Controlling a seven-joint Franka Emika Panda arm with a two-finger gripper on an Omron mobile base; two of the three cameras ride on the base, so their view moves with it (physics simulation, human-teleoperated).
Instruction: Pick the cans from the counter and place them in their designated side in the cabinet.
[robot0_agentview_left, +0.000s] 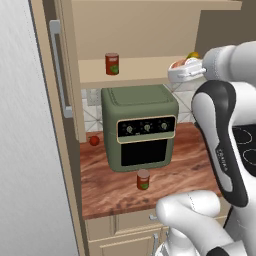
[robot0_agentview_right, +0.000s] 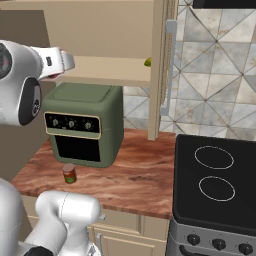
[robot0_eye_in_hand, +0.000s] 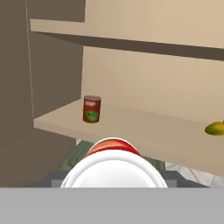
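Cabinet (robot0_agentview_left: 140, 70) shelf holds one brown-red can (robot0_agentview_left: 112, 64) and yellow-green fruit (robot0_eye_in_hand: 215, 128).

Red white-rimmed can (robot0_eye_in_hand: 113, 164); brown-red green-labelled cans (robot0_agentview_left: 112, 64) (robot0_agentview_left: 143, 179); green oven (robot0_agentview_left: 140, 127); reddish-brown wood-grain counter (robot0_agentview_left: 110, 192)

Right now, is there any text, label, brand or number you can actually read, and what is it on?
None reads clearly.
Arm link: small dark lettering, too small to read.
Can on the cabinet shelf: white mark on red label, blurred.
Can on the counter: green label patch, no legible text.
Oven: knobs, no readable markings.
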